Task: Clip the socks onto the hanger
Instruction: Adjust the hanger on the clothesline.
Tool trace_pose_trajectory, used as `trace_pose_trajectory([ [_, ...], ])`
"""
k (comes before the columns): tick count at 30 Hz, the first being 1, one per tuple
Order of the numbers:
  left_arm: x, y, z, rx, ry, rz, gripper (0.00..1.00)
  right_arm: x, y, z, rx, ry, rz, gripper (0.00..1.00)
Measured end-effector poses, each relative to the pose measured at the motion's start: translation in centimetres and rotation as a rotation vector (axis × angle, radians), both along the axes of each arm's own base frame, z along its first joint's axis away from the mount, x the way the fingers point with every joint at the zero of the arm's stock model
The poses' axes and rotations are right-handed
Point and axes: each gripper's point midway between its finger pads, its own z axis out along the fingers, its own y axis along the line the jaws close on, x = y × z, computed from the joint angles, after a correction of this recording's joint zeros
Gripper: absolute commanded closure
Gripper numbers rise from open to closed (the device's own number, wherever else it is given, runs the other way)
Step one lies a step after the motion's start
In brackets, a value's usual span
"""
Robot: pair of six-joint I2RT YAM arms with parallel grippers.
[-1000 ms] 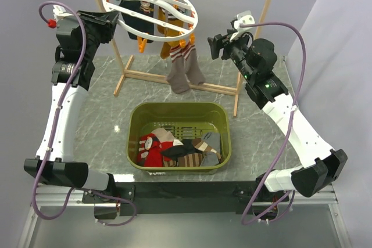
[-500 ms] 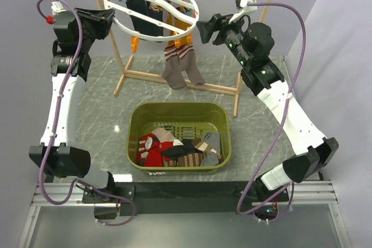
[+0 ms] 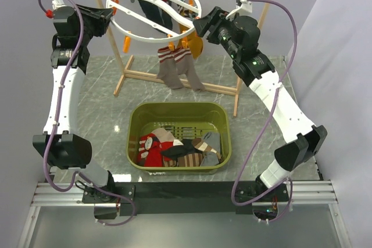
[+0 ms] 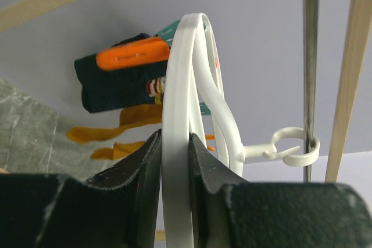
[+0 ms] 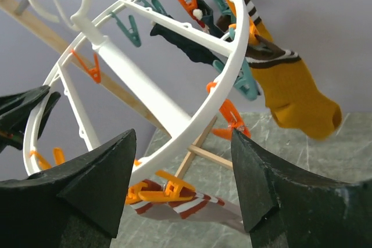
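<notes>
The white ring hanger [image 3: 152, 10] hangs by its hook from the rack's rod and is tilted. My left gripper [image 3: 109, 13] is shut on its left rim [image 4: 177, 97], pinched between both pads. My right gripper [image 3: 203, 26] is open at the ring's right side, and the rim [image 5: 174, 94] crosses between its spread fingers without touching them. Clipped socks dangle below: a grey one with red-white stripes [image 3: 174, 68], a mustard one [image 3: 195, 43] and a dark navy one [image 3: 152, 11]. More socks [image 3: 174, 149] lie in the basket.
A green basket [image 3: 180, 107] sits mid-table in front of the wooden rack [image 3: 256, 33]. The rack's metal rod [image 4: 311, 56] carries the hanger's hook [image 4: 293, 146]. Orange and teal clips [image 5: 174, 187] hang round the ring.
My right gripper moved left and up to the hanger's right rim. The left arm sank with the rim, tilting the ring, and the clipped grey sock swung left.
</notes>
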Motion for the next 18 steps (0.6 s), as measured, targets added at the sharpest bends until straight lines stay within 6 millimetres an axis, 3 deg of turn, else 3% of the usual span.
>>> trace_pose_trajectory([
  [13,-0.1,0.0,0.3,0.022,-0.014,-0.016,0.72,2.2,1.1,-0.4,0.037,0.061,-0.056,0.32],
  [18,-0.1,-0.1,0.2,0.023,-0.013,-0.018,0.68,2.2,1.1,-0.4,0.046,0.066,-0.062,0.46],
])
